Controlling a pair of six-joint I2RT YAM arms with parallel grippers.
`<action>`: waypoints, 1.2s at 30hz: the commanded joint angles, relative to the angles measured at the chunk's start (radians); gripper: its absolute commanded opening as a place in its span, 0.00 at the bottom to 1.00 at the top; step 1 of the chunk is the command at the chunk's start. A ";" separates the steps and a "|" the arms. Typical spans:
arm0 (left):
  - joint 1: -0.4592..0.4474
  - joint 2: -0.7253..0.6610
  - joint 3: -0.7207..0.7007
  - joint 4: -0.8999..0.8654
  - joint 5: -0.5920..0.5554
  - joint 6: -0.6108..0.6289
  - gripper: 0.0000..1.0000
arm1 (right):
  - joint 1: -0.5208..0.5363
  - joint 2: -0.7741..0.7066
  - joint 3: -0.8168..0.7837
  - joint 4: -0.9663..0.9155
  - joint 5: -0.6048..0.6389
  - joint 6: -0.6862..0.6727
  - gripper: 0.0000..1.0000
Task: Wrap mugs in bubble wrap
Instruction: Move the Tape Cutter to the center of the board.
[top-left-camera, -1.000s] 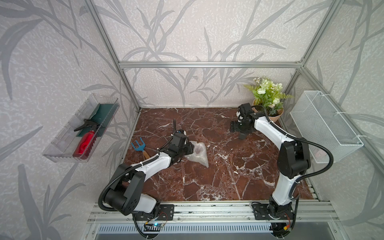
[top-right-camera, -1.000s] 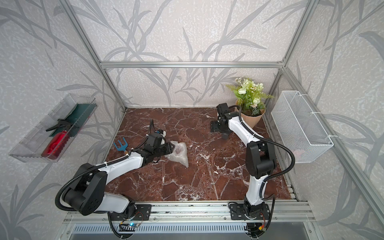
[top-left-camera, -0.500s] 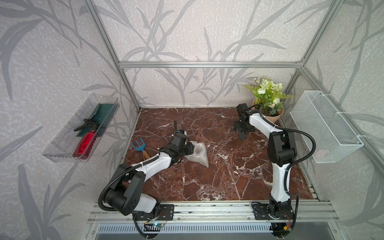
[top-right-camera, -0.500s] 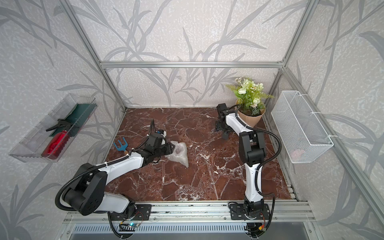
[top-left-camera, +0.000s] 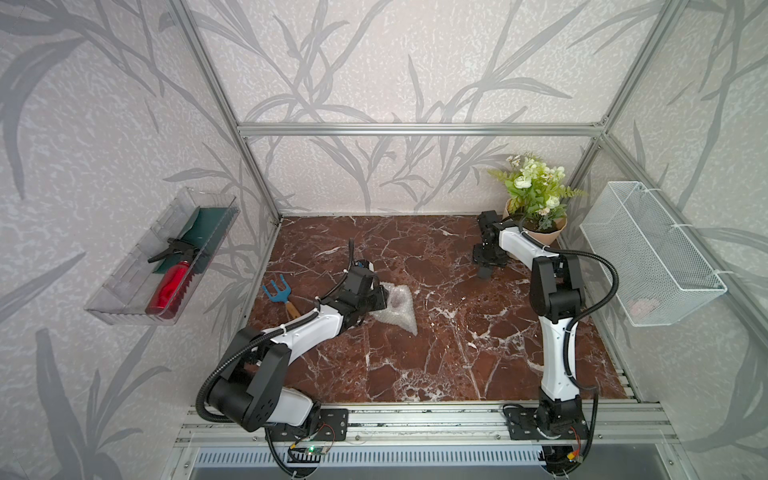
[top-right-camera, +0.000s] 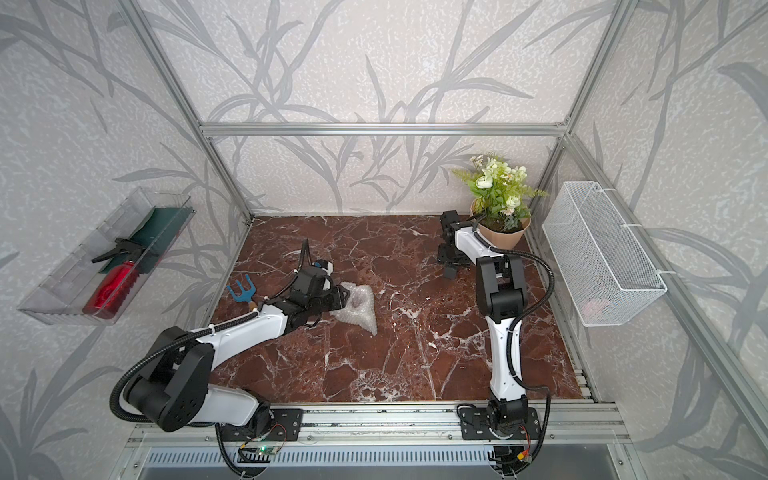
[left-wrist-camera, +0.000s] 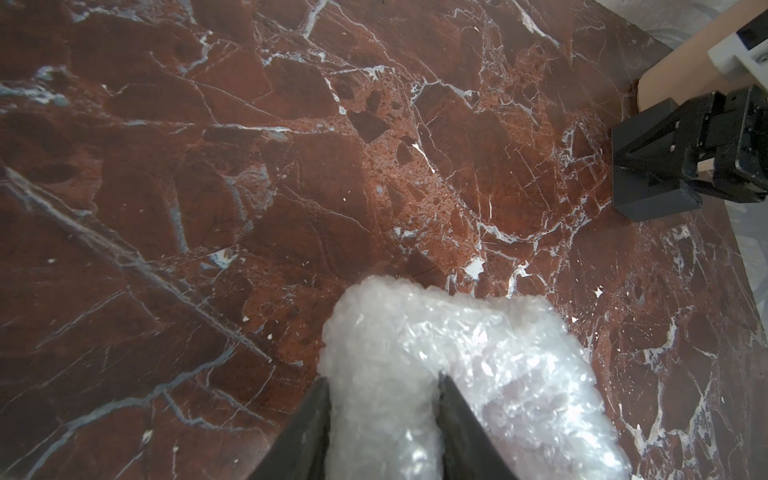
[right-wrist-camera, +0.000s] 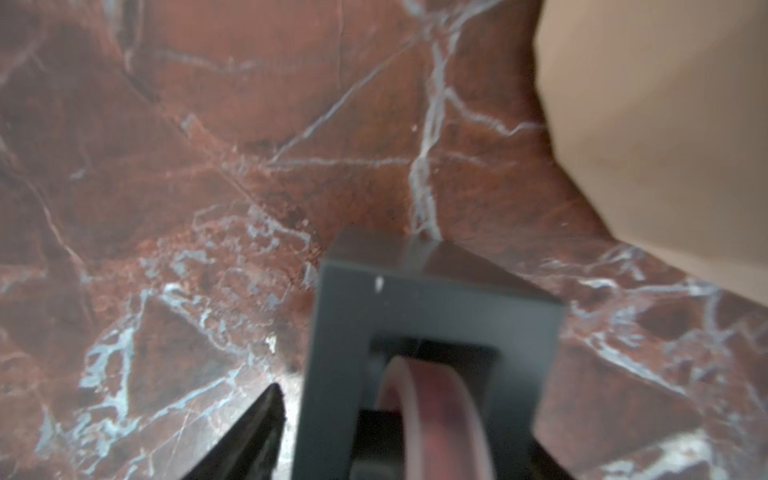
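The left claw (left-wrist-camera: 383, 378) is partly closed, its two fingers (left-wrist-camera: 316, 415) pinching a bunched fold of the bubble wrap (left-wrist-camera: 478, 345). The rest of the wrap spreads out ahead of its tips in a crumpled heap on the counter (top-left-camera: 436, 353). In both top views a dim reddish patch, apparently the mug (top-left-camera: 396, 298), shows through the wrap just beyond this claw.

The right claw (top-left-camera: 487, 262) is well apart from the bundle and points down at the counter. Its jaws straddle a dark tape dispenser (right-wrist-camera: 436, 299). They are parted, and a sliver of counter shows between the one visible finger (right-wrist-camera: 257, 436) and the dispenser's side. The peach pot (right-wrist-camera: 665, 124) stands just beside this claw.
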 joint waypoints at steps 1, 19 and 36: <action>-0.009 0.003 -0.038 -0.098 -0.010 0.017 0.40 | 0.024 -0.035 -0.039 0.042 -0.065 -0.017 0.66; -0.013 -0.005 -0.044 -0.094 -0.016 0.021 0.40 | 0.234 -0.177 -0.250 0.119 -0.106 0.022 0.39; -0.018 -0.018 -0.045 -0.104 -0.027 0.026 0.40 | 0.177 -0.405 -0.369 0.107 -0.321 -0.036 0.76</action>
